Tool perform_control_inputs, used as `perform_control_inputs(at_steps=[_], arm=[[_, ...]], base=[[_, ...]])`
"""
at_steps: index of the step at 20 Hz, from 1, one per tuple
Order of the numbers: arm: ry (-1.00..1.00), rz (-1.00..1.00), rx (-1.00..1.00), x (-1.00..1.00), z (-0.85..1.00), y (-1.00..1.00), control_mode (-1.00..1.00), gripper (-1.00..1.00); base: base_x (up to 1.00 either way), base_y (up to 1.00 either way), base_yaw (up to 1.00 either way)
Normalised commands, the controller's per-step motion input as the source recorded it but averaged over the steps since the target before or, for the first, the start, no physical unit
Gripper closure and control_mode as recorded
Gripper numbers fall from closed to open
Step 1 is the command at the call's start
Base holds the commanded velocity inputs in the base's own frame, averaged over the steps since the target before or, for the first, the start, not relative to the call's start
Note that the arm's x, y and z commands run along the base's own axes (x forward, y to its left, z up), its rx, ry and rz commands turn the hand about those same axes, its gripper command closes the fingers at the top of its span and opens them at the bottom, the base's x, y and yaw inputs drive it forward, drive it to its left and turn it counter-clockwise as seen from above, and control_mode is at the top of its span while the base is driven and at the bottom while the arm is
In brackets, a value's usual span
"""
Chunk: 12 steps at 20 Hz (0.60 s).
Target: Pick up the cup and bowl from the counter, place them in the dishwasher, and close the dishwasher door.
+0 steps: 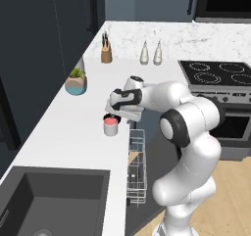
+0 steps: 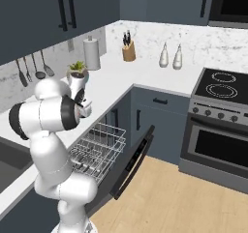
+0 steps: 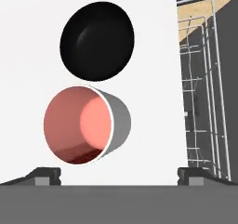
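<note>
Just beyond the gripper, whose jaws stand wide apart and hold nothing, the cup stands upright on the counter, its red-pink inside facing the hand camera. Past the cup, just beside it and perhaps touching its rim, sits the bowl, black and round. Off to one side of the cup, past the counter edge, the white wire rack is pulled out of the dishwasher, with the dishwasher door hanging open. Judging by this, the first pickup is in hand: the cup comes first. The next move calls for a descent that straddles the cup's wall without nudging the bowl, then closing the fingers on it.
</note>
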Motion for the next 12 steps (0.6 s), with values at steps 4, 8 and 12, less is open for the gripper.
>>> perform_control_inputs(at_steps=[4, 8, 12], arm=[[0.00, 0.00, 0.00, 0.33, -0.28, 0.19, -1.00, -1.00], [0.00, 0.00, 0.00, 0.34, -0.26, 0.14, -1.00, -1.00], [0.00, 0.00, 0.00, 0.12, -0.27, 0.01, -1.00, -1.00]], base=[[0.00, 0.00, 0.00], [0.00, 0.00, 0.00], [0.00, 0.00, 0.00]])
